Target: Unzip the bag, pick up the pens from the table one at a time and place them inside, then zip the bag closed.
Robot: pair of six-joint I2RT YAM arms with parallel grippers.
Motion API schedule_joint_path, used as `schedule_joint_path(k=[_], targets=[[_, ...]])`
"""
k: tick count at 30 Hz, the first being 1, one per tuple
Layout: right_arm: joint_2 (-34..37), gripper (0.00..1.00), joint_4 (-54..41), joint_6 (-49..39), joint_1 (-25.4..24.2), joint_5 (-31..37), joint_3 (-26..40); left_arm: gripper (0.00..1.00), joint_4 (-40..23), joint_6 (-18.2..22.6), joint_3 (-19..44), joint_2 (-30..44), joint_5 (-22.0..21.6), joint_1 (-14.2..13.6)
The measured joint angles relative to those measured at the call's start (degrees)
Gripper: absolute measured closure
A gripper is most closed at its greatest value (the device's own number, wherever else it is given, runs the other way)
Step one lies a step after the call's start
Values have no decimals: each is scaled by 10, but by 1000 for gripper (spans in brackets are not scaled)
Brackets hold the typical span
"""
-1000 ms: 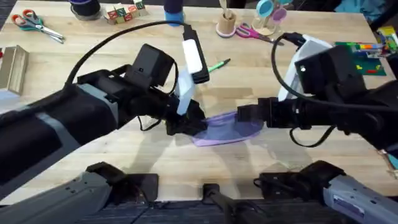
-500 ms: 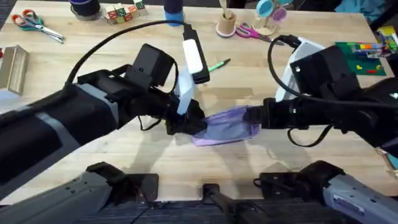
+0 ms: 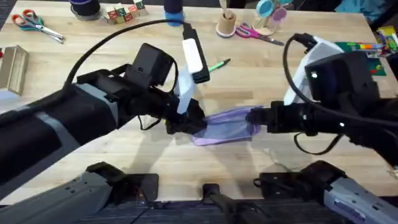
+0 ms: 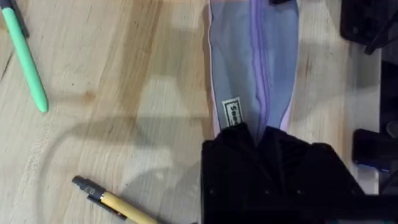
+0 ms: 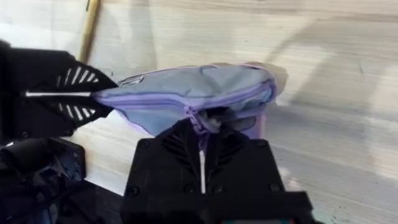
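The lavender bag (image 3: 225,124) lies on the table (image 3: 93,59) between my two grippers, its zipper (image 4: 258,56) running along the top. My left gripper (image 3: 189,122) is shut on the bag's left end, just past the small label (image 4: 232,114). At the other end, my right gripper (image 3: 255,118) is shut on the zipper pull (image 5: 199,123). The green pen (image 3: 218,64) lies on the wood behind the bag. The yellow pen (image 4: 118,205) with black ends lies beside my left gripper (image 4: 255,134). The bag (image 5: 186,93) bulges slightly in the right wrist view.
A white and black device (image 3: 194,57) is mounted on the left arm. Orange-handled scissors (image 3: 34,22), letter blocks (image 3: 124,11), a wooden cup (image 3: 227,23) and pink scissors (image 3: 255,32) line the far edge. A coloured board (image 3: 367,53) sits far right.
My right gripper has closed on the zipper pull at the bag's right end. The left gripper has held still.
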Motion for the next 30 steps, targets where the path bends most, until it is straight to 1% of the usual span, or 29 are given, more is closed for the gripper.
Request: schedule_joint_path(k=[6,10,30], targets=[[-53,971,-6,0,2,9,-1,960,2,0,0,0,8,0],[-72,970,-8,0,3,13,0,960,2,0,0,0,14,-1],[-74,970,-41,-5,7,45,76,959,11,0,7,0,43,-5]])
